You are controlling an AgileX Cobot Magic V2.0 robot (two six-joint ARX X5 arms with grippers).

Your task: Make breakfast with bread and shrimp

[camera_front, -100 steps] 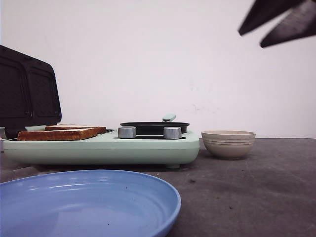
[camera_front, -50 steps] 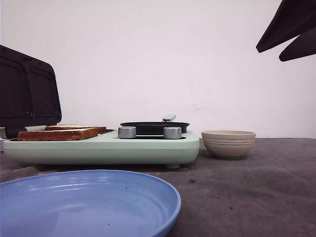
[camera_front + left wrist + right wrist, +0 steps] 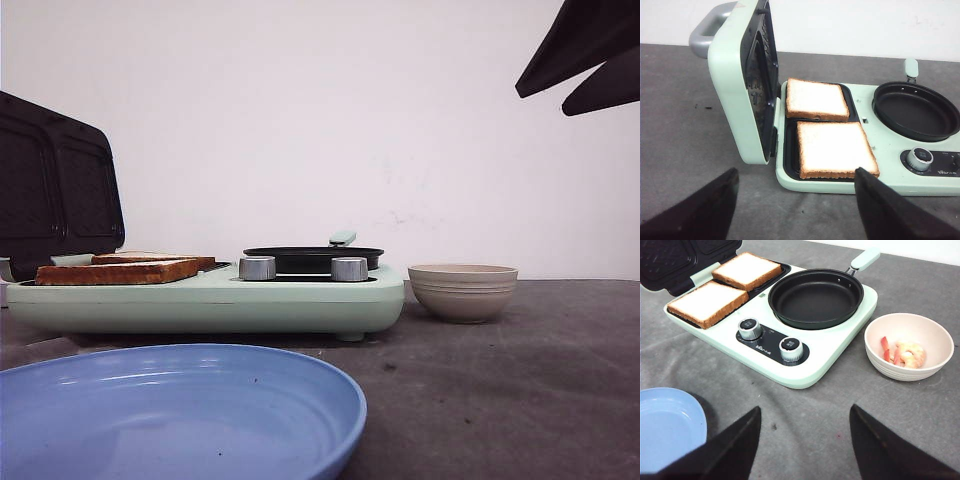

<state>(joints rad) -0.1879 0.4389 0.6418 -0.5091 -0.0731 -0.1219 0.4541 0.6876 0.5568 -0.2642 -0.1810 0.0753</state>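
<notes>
Two bread slices [image 3: 829,125] flat on the grill plate of the breakfast maker [image 3: 830,357], lid up for access. Shrimp [image 3: 906,353] waiting in the bowl [image 3: 935,370] at right. Left gripper [image 3: 795,202] and right gripper [image 3: 805,440] spread wide, empty, held high for approach.

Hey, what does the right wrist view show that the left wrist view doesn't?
Only the right wrist view shows the beige bowl with shrimp in it, the blue plate, and both control knobs in full.

Only the left wrist view shows the whole raised lid of the breakfast maker with its grey handle.

Both show the two bread slices lying on the open grill plate, the empty black frying pan beside them, and the dark fingers of an open hand holding nothing.
</notes>
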